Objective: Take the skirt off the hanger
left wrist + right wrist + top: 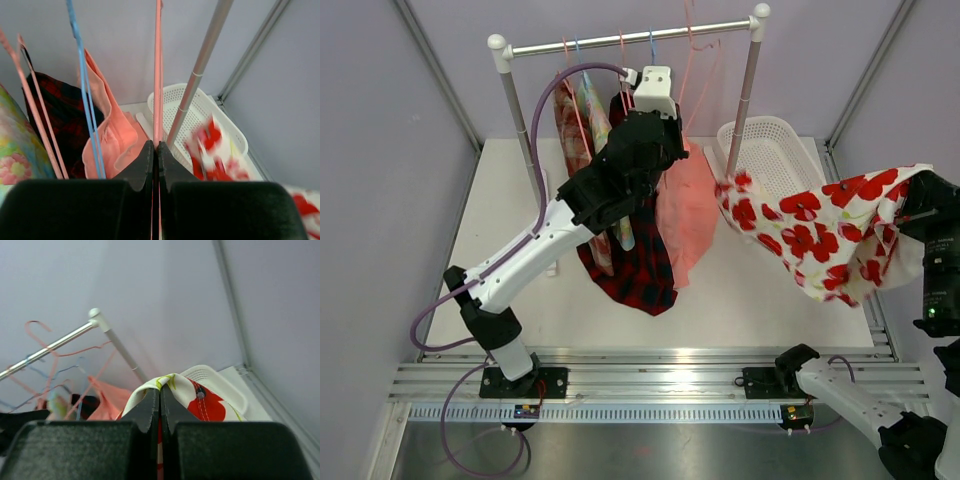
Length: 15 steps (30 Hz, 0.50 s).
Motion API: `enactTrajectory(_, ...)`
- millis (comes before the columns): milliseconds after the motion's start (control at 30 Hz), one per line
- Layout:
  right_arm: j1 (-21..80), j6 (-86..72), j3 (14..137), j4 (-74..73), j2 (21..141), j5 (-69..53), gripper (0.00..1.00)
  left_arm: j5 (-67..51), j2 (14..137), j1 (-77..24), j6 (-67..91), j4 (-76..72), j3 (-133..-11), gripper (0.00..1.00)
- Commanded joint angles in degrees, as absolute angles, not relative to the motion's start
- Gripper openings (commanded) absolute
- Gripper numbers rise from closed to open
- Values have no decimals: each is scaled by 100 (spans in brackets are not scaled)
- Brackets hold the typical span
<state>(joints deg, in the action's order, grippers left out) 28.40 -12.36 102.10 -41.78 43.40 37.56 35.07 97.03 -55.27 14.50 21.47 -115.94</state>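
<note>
White table [510, 200], pale lilac walls [380, 150] all round, and a metal rack [620, 40] at the back. My left claw [155, 150] is up at the rack, fingers pinched together on the thin pink wire of a hanger [158, 75], with a pink garment [112, 135] just left of it. The right claw [160, 392] is clamped tight on the skirt [820, 230]. That's the white one with big red flowers. It's in the air, stretched from that claw out to its left, and the far end droops by the basket [775, 135] and the rack post.
</note>
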Motion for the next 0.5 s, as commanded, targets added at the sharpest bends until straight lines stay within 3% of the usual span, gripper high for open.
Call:
enactTrajectory(0, 2848, -248, 10318, -3493, 4921, 5053, 0, 3823, 9808, -5502, 1204, 1960, -12146, 0)
enactTrajectory(367, 2821, 1414, 10625, -1506, 6503, 5062, 0, 3534, 10432, -5335, 1309, 2171, -12762, 0)
enactTrajectory(467, 2358, 1460, 11160, -1528, 7012, 4556, 0, 3472, 10503, -5300, 1371, 2215, -12648, 0)
